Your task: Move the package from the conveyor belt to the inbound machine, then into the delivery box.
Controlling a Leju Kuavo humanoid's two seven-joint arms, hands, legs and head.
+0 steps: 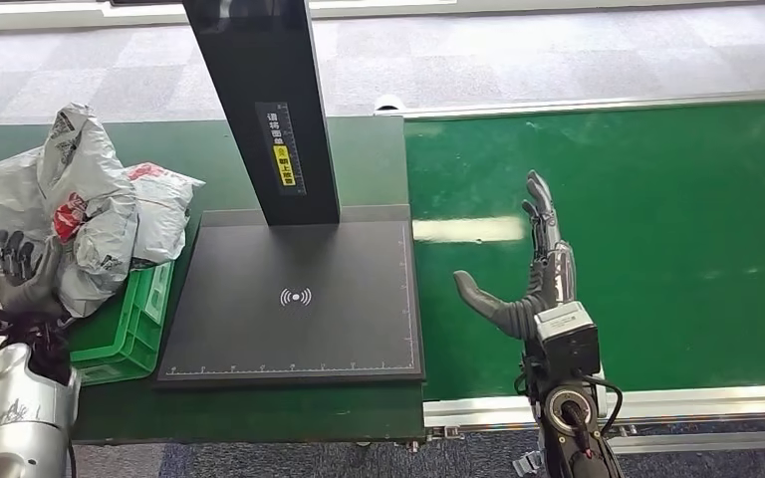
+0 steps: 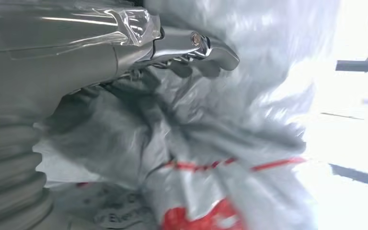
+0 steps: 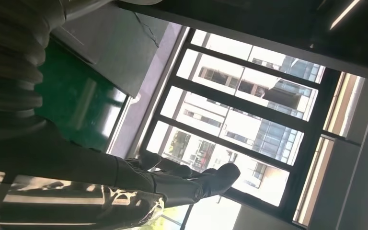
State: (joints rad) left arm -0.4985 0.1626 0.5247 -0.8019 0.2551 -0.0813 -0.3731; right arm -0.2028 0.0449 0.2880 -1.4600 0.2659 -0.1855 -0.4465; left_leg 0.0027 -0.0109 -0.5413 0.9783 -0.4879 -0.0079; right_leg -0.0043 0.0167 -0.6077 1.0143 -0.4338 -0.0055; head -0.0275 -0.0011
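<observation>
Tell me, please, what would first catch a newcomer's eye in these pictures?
Probably the heap of crumpled grey packages piled over the green crate at the left, with the left hand against one of them. Next, the black scanner platform in the middle, and the open right hand raised above the bare green conveyor belt.

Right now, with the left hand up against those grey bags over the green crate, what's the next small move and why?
Probably let go and draw the left hand back. The grey package it touches already sits on the pile in the green delivery box, the inbound machine's plate is bare, and the right hand waits open over the conveyor belt. Whether the fingers grip the package is unclear.
</observation>
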